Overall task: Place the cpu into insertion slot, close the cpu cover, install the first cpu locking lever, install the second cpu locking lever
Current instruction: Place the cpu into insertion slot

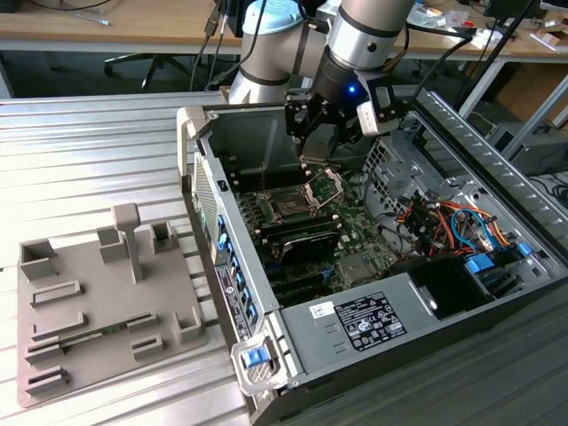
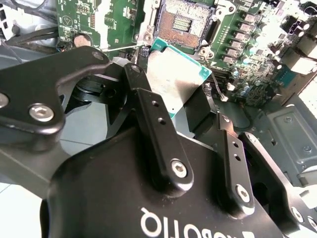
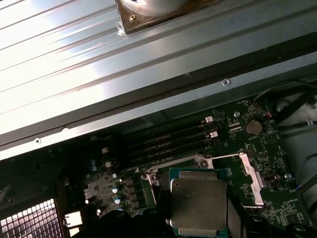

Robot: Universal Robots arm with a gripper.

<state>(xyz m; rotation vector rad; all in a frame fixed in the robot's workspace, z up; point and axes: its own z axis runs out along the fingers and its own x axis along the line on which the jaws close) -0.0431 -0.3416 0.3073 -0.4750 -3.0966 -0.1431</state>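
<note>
Cpu (image 2: 179,74) pinched edge to edge in gripper (image 2: 172,89), held near but clear of open slot (image 2: 183,22), not yet seated: step one, the placing, in hand, and by my judgement it calls for squaring cpu to slot, level, before any lowering.

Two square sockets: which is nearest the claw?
The open insertion slot, right under the claw holding the cpu; the other socket sits toward the exterior view's left.
</note>
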